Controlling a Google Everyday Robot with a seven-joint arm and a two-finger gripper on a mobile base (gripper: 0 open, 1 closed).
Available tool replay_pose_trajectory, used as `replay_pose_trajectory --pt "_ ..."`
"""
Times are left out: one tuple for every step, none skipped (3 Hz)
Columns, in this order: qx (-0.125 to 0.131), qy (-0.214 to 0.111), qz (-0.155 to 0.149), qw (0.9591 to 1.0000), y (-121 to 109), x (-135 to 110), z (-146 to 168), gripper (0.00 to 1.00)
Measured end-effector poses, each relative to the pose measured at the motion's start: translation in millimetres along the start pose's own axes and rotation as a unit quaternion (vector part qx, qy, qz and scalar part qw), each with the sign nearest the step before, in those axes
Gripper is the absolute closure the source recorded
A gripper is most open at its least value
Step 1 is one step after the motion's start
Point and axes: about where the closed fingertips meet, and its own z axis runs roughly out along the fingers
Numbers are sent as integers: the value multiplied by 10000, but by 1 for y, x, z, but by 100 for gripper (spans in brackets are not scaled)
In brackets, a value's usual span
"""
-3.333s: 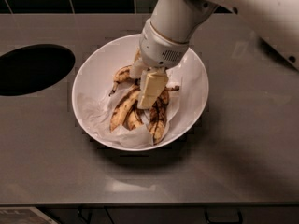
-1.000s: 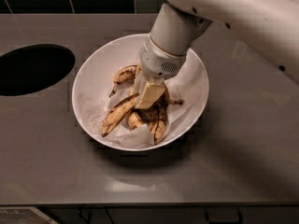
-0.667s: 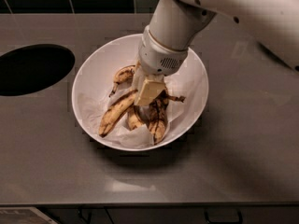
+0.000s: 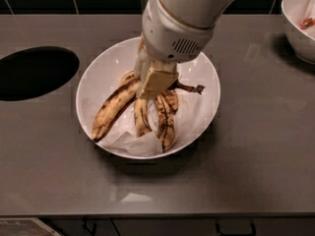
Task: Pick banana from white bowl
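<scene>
Counts: 2 bowls on the tabletop [image 4: 256, 151], white bowl [image 4: 98, 75] centre and second bowl [image 4: 297, 33] far right; banana [image 4: 114, 109] plus at least 2 shorter bananas [image 4: 165, 124]; 1 gripper [image 4: 155, 80] over them; 1 round hole [image 4: 37, 73] left.

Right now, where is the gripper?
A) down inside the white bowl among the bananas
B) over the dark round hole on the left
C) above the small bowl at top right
A: the gripper sits low inside the white bowl, at the upper end of the banana.
</scene>
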Motion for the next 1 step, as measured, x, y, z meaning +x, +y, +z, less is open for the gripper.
replay_pose_trajectory --pt "435 -48 -102 9990 11 -18 -40 100"
